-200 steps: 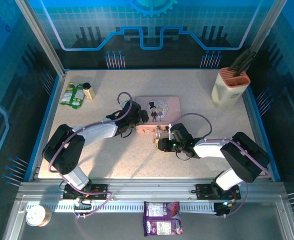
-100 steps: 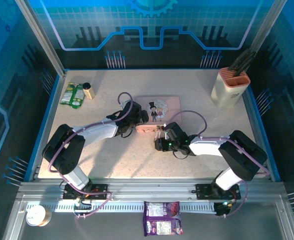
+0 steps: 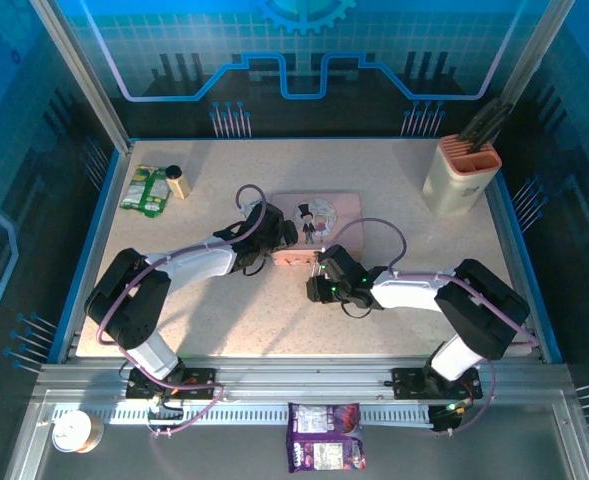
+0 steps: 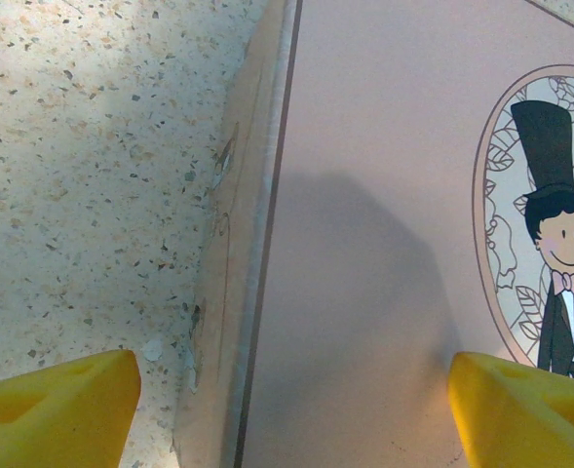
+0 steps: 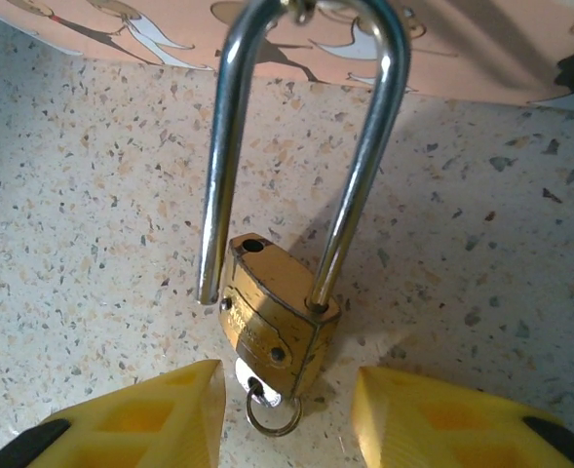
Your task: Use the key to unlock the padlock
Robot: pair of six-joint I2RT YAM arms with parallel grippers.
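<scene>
Left gripper (image 4: pixel 288 414): spread wide and holding nothing. One yellow finger (image 4: pixel 53 409) hangs over the speckled table (image 4: pixel 82 146) and the other over the lid of the pink tin (image 4: pixel 364 195), straddling its 9 o'clock edge. I cannot tell whether either touches the tin.
Pink tin: lies flat near the middle of the table, with a cartoon man in a top hat on the lid.
Padlock (image 5: pixel 272 312): the brass body rests on the table just off the tin's 6 o'clock side.
Shackle (image 5: pixel 364 146): its bend is up against the tin's front wall. One leg sits in the body; the other stands clear beside it, and its empty hole shows at the body's 11 o'clock.
Key (image 5: pixel 270 402): sits in the keyway at the body's 6 o'clock, with a small ring on its end.
Right gripper (image 5: pixel 287 419): narrowly parted with the key between its tips and bare table showing on both sides. It grips nothing.
Step in hand: the lock looks sprung, and what comes next is probably to close the right gripper at the padlock again.
Doing it well: keep the right gripper at the padlock and close its tips so that neither finger snags the ring or pushes the free leg back into its hole. Keep the left gripper steady at the tin so nothing slides.
</scene>
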